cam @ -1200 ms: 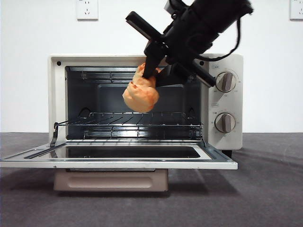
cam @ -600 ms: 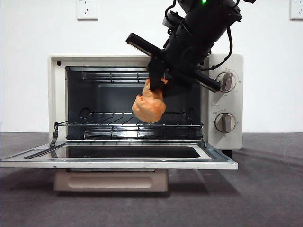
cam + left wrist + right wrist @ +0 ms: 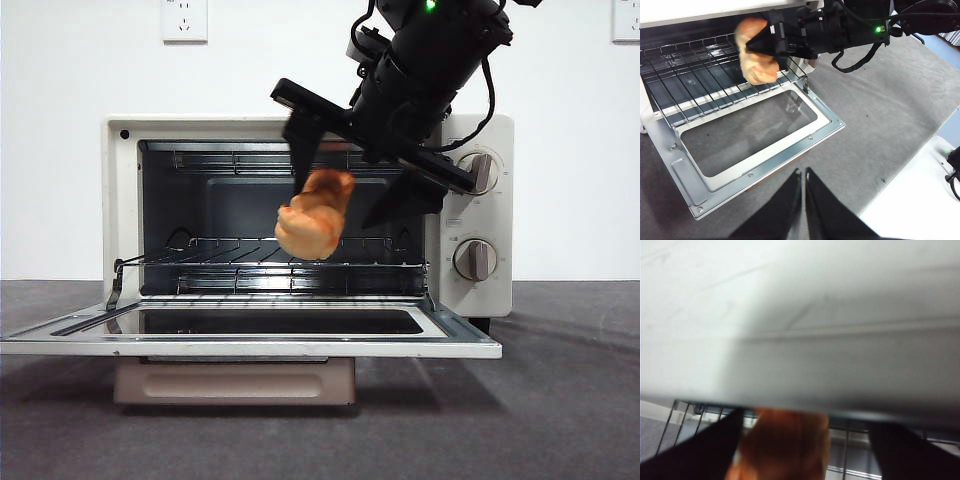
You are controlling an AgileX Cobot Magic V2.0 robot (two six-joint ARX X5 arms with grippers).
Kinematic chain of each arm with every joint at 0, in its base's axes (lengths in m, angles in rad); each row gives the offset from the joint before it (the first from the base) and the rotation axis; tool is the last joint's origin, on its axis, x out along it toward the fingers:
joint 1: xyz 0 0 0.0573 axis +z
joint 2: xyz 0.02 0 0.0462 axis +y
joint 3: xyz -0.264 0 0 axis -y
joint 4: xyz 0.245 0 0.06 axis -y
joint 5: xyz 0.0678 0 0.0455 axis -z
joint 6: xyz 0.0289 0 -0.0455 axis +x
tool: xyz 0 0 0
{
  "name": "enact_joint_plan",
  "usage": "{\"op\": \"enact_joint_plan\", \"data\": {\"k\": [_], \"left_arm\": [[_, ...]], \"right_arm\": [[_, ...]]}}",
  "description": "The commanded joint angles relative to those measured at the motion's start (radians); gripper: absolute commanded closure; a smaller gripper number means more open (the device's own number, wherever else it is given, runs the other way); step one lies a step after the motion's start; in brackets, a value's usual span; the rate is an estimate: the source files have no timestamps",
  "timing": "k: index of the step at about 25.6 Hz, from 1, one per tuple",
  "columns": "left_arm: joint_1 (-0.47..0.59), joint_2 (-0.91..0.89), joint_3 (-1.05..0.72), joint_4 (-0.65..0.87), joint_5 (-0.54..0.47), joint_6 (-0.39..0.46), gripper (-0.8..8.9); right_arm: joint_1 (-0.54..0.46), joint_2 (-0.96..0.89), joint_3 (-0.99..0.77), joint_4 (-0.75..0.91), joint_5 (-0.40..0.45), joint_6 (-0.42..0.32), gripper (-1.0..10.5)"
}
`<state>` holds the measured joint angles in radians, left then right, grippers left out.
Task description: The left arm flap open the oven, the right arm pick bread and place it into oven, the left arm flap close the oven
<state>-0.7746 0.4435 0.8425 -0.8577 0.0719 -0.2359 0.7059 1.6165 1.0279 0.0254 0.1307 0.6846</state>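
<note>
Toshiba toaster oven (image 3: 480, 215) at frame center in the front view, glass door (image 3: 250, 335) flapped down flat, wire rack (image 3: 270, 262) bare inside. Right gripper (image 3: 350, 195) entering from the upper right, jaws spread wide apart, gripping nothing. Golden-brown bun (image 3: 314, 214) mid-frame between those jaws, blurred, in the oven mouth above the rack. Left gripper (image 3: 803, 177) at the bottom center of its own wrist view, jaws pressed nearly together, empty, short of the open door (image 3: 760, 135).
</note>
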Motion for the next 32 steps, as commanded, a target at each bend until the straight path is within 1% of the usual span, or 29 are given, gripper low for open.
{"op": "enact_joint_plan", "data": {"k": [1,5,7,9,12,13,16,18,20,22,24,27,28,29,30,32], "left_arm": [[-0.008,-0.001,0.019,0.003,-0.005,-0.01,7.95],[-0.008,-0.001,0.019,-0.005,-0.005,-0.013,7.95],[-0.008,0.0,0.019,-0.015,-0.006,-0.023,7.96],[-0.007,0.001,0.019,-0.021,-0.018,-0.063,7.96],[-0.002,0.018,0.019,-0.028,-0.024,-0.143,7.96],[0.002,0.028,0.019,-0.033,-0.028,-0.169,7.96],[0.019,0.071,0.019,-0.041,-0.027,-0.23,7.97],[0.039,0.099,0.019,-0.03,-0.023,-0.264,7.98],[0.069,0.122,0.021,-0.008,-0.017,-0.278,8.0],[0.109,0.147,0.021,0.005,0.018,-0.277,8.01],[0.162,0.179,0.021,0.004,0.075,-0.267,8.01],[0.27,0.245,0.021,0.007,0.218,-0.229,8.0],[0.33,0.287,0.021,0.013,0.316,-0.202,8.0],[0.396,0.337,0.021,0.017,0.38,-0.164,8.0],[0.458,0.39,0.021,0.011,0.397,-0.121,8.0],[0.542,0.473,0.021,-0.002,0.397,-0.068,8.0]], "right_arm": [[0.009,0.004,0.021,-0.002,-0.011,-0.013,4.9],[0.019,-0.045,0.021,-0.024,-0.031,-0.019,4.9],[0.026,-0.085,0.021,-0.063,-0.053,-0.023,4.9],[0.032,-0.136,0.021,-0.129,-0.089,-0.032,4.9],[0.055,-0.232,0.021,-0.264,-0.146,-0.082,4.9],[0.064,-0.27,0.021,-0.316,-0.159,-0.111,4.9],[0.095,-0.389,0.021,-0.472,-0.159,-0.189,5.0],[0.11,-0.469,0.021,-0.572,-0.153,-0.229,5.4],[0.113,-0.552,0.021,-0.671,-0.148,-0.259,6.3],[0.112,-0.626,0.021,-0.752,-0.148,-0.269,6.8],[0.112,-0.697,0.021,-0.819,-0.149,-0.276,6.8],[0.112,-0.8,0.021,-0.903,-0.152,-0.29,6.8],[0.112,-0.846,0.021,-0.938,-0.162,-0.308,6.8],[0.112,-0.889,0.021,-0.972,-0.165,-0.321,6.8],[0.112,-0.928,0.021,-1.003,-0.164,-0.33,6.8],[0.112,-0.977,0.021,-1.04,-0.163,-0.338,6.8]]}}
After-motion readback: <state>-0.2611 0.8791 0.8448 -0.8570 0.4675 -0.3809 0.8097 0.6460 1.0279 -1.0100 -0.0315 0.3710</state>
